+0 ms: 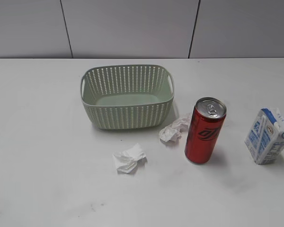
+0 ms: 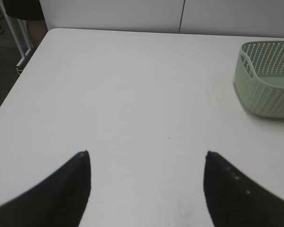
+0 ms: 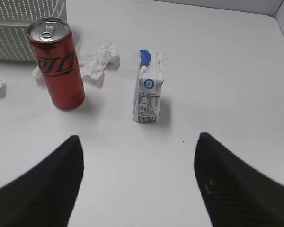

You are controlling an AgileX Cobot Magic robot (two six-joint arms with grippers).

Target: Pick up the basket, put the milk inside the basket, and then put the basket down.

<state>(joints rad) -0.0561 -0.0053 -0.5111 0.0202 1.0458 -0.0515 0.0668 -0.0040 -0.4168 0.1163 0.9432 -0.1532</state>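
Observation:
The pale sage-green basket (image 1: pixel 128 96) stands empty on the white table at the back centre; it also shows in the left wrist view (image 2: pixel 267 78) at the far right and its wall in the right wrist view (image 3: pixel 23 28) at top left. The white and blue milk carton (image 1: pixel 268 136) stands upright at the right; it also shows in the right wrist view (image 3: pixel 149 86). My left gripper (image 2: pixel 146 153) is open and empty over bare table, left of the basket. My right gripper (image 3: pixel 138 137) is open and empty, just short of the milk. Neither gripper shows in the exterior view.
A red soda can (image 1: pixel 205 130) stands between basket and milk, also in the right wrist view (image 3: pixel 57 63). Crumpled white tissues (image 1: pixel 174 129) lie in front of the basket (image 1: pixel 128 159) and beside the can. The table's left edge (image 2: pixel 14 90) is near the left arm.

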